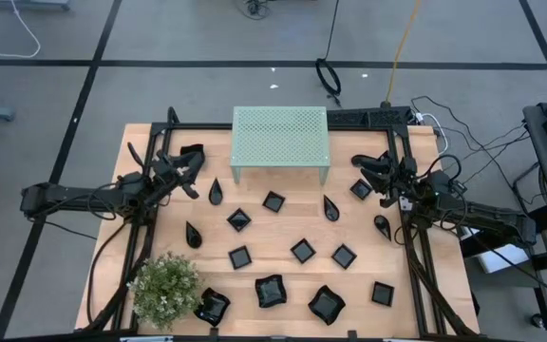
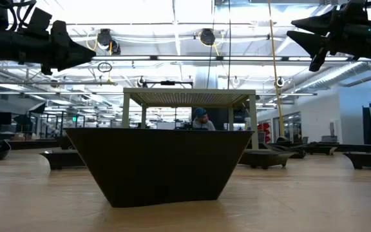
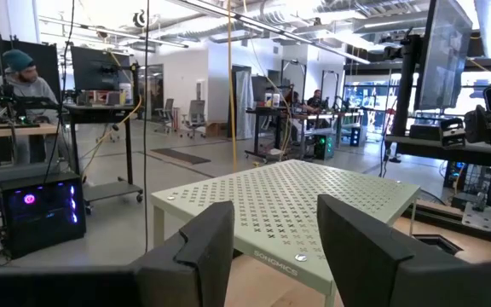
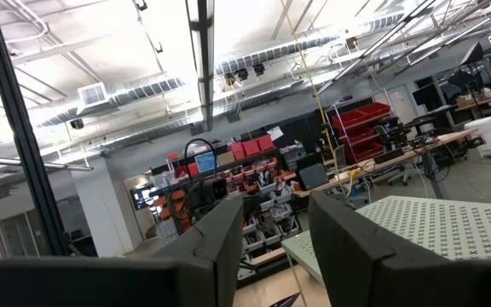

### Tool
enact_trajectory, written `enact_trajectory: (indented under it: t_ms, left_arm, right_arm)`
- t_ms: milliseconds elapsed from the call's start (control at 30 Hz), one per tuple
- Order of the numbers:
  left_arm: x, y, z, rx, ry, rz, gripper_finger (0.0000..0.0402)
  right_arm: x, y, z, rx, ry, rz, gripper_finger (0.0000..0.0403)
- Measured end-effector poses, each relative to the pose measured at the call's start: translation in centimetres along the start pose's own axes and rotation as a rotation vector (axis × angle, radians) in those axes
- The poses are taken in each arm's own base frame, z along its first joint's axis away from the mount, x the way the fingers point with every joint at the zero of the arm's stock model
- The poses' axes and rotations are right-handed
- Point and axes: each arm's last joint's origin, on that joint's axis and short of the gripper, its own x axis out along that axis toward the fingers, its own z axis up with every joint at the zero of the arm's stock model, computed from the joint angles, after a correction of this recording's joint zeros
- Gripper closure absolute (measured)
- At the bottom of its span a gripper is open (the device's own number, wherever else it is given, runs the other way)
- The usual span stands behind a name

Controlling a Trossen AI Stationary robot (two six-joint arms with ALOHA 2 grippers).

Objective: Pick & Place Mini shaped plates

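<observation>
1. Your plates (image 1: 302, 251) lie scattered across the centre and lower half of the high view, apart from one another, which should leave room to reach each.
2. None sits on the green stand (image 1: 280, 137) at upper centre, probably their destination.
3. Your left gripper (image 1: 190, 161), jaws spread and empty, hovers at the stand's left; the right gripper (image 1: 368, 167), likewise spread and empty, hovers at its right.
4. A potted plant (image 1: 165, 285) fills the bench (image 1: 141, 133)'s lower-left corner.
5. Beyond lies an open workshop; a person (image 3: 22, 78) sits at a desk.
</observation>
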Motion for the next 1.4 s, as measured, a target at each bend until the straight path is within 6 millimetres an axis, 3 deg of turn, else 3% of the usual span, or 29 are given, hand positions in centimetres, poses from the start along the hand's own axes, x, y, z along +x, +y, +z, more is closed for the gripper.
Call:
enact_trajectory:
  t_ms: [1033, 1400]
  left_arm:
    - [0.0, 0.0, 0.0, -0.001, -0.001, 0.0, 0.0229]
    - [0.0, 0.0, 0.0, 0.0, -0.001, 0.0, 0.0229]
  right_arm:
    - [0.0, 0.1, 0.1, 0.002, -0.014, 0.006, 0.0277]
    - [-0.1, 0.6, 1.5, 0.136, -0.148, 0.072, 0.0277]
